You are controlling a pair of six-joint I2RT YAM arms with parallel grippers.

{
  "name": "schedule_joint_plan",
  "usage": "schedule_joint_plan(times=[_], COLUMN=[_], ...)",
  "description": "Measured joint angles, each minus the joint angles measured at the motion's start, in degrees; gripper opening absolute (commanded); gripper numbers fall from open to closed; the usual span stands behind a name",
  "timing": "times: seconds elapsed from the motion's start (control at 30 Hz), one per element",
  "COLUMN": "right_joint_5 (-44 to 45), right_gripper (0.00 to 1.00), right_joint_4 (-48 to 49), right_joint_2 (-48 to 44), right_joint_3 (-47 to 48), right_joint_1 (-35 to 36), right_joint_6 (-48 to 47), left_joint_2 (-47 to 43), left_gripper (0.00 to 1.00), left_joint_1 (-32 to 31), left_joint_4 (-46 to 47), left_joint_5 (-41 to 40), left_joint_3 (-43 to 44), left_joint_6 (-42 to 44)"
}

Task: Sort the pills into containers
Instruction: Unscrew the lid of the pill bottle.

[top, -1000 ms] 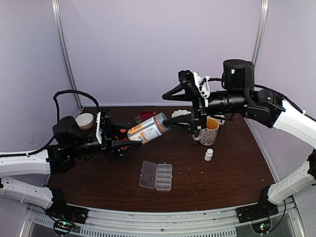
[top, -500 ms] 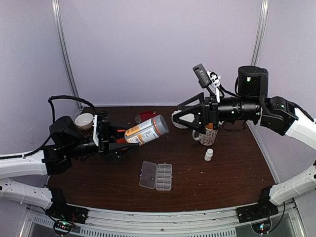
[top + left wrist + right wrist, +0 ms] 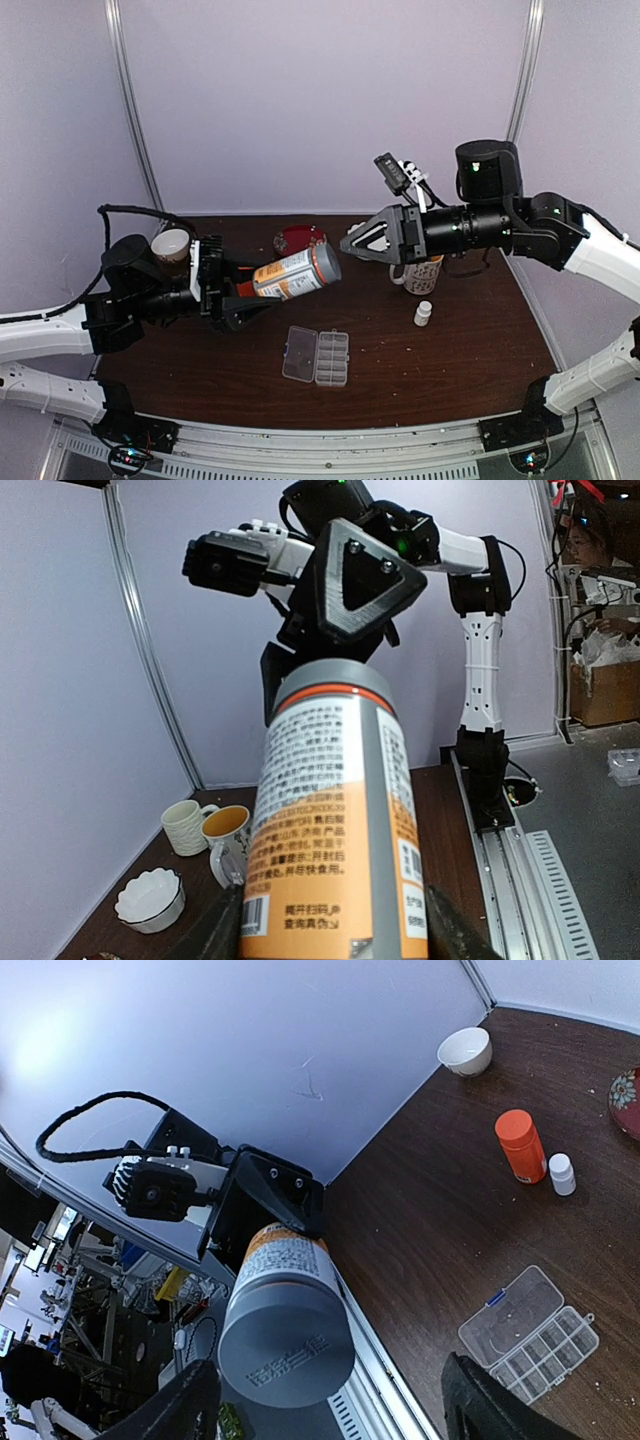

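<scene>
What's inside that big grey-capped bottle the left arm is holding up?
Its contents are hidden. The bottle is wrapped in a printed orange and white label, and its grey cap is on. The left end effector grips its lower part.

Clear pill box (image 3: 318, 356) lying flat on the table (image 3: 460, 350), near the front edge. It has two rows of square cells (image 3: 332, 358). The hinged lid (image 3: 299, 353) lies open on the left. Cell contents are too small to tell.

Past what I can see
The big bottle (image 3: 335, 820) runs off my left wrist view's bottom edge; the pill box (image 3: 317, 356) cells' contents are too small to tell
</scene>
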Motion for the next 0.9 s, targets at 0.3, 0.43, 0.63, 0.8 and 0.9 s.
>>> schedule_joint_plan(times=[0.3, 0.43, 0.63, 0.8, 0.9], right_joint_5=[-1.55, -2.08, -3.08, -4.92, -5.44], right_gripper=[0.80, 0.85, 0.89, 0.87, 0.86], right_joint_4=[-0.87, -1.16, -0.83, 1.01, 1.51], right_joint_2=[4.76, 4.92, 4.92, 4.98, 4.98], right_joint_3=[2.99, 3.50, 3.50, 3.45, 3.32], right_joint_1=[1.53, 1.75, 2.05, 3.13, 3.28], right_joint_6=[1.92, 1.90, 2.12, 2.16, 2.21], left_joint_2=[-0.04, -0.04, -0.04, 0.17, 0.17], left_gripper=[0.00, 0.00, 0.00, 0.00, 0.00], left_joint_1=[0.04, 0.04, 0.04, 0.02, 0.00], left_joint_4=[-1.33, -1.31, -1.33, -1.66, -1.70], left_joint_5=[0.44, 0.85, 1.44, 1.07, 1.03], left_joint_3=[0.66, 0.76, 0.81, 0.85, 0.85], left_joint_6=[0.66, 0.76, 0.90, 0.90, 0.90])
